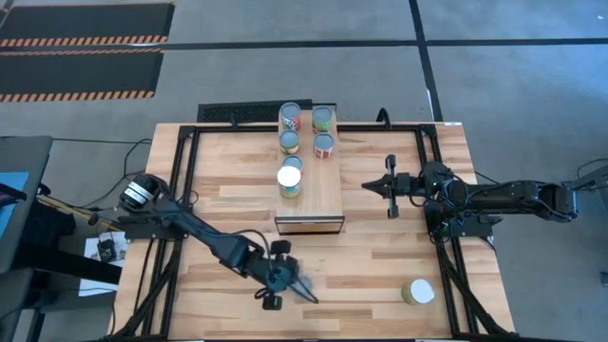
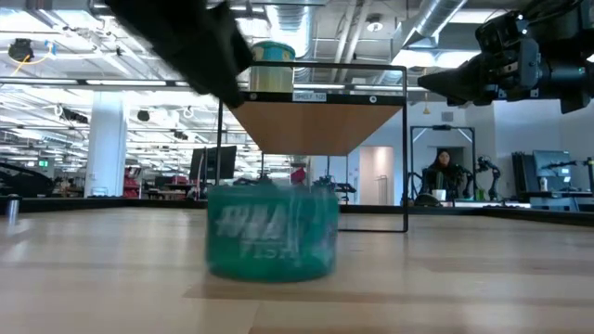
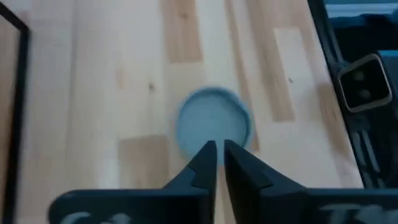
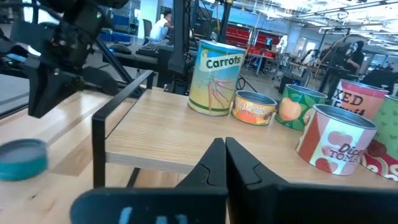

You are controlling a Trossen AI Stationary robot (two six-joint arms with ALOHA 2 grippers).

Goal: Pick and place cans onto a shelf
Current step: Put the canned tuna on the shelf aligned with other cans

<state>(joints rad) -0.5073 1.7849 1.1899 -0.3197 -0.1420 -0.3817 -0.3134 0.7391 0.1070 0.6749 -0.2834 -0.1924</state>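
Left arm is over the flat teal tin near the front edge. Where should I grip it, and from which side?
Come straight down and pinch the teal tin across its round wall. It stands upright and squat on the table, lid up, bare wood all round. The left gripper is shut just beside it, so open the fingers first.

six cans (image 1: pixel 290 118) on the shelf (image 1: pixel 318 195), two cans (image 1: pixel 418 292) on the table (image 1: pixel 380 247)

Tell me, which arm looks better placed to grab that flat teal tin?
Probably the left: its claw hangs directly over the teal tin, fingers together. The right claw waits beside the shelf, farther off.
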